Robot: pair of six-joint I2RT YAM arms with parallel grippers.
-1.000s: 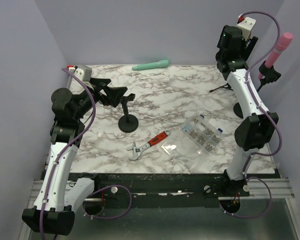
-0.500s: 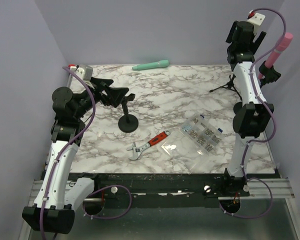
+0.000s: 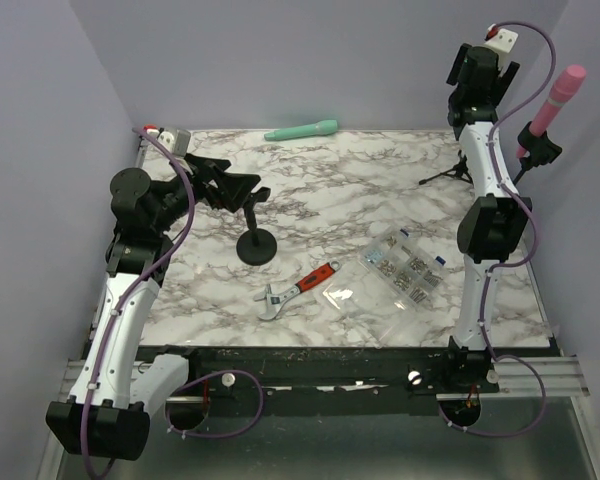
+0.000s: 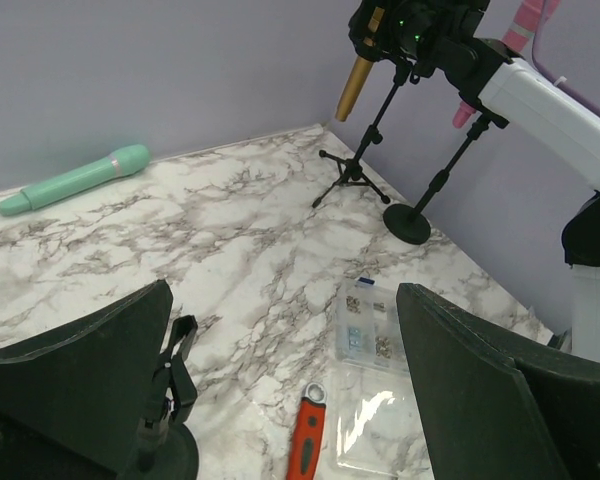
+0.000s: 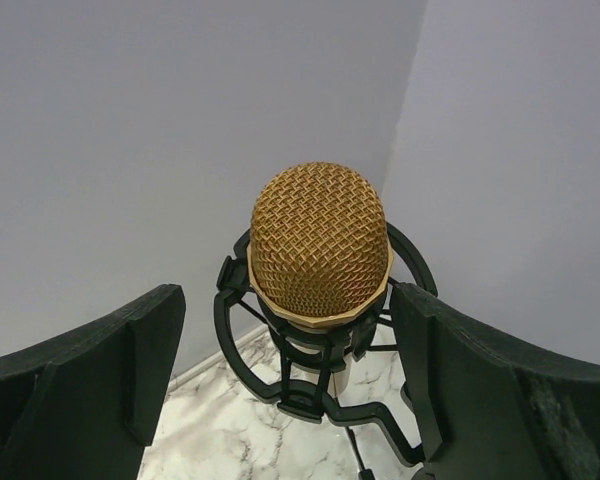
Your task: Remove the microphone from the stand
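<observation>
- Right wrist view is showing my right gripper (image 5: pixel 285 292) gaping wide, gripping nothing, its fingers (image 5: pixel 90 370) flanking the gold microphone (image 5: pixel 320 245) without touching it.
- That microphone is sitting upright in the shock mount (image 5: pixel 280 385) atop the stand (image 4: pixel 358 160).
- If I am closing off-centre, I am risking pinching the shock mount too; pulling then would likely be tipping the stand.
- My left gripper (image 4: pixel 285 295) is hanging open and empty, well apart from the stand.

From above, the right arm (image 3: pixel 488 160) hides the microphone (image 5: pixel 320 245); the right wrist view's bottom edge crops its stand (image 5: pixel 352 452).
</observation>
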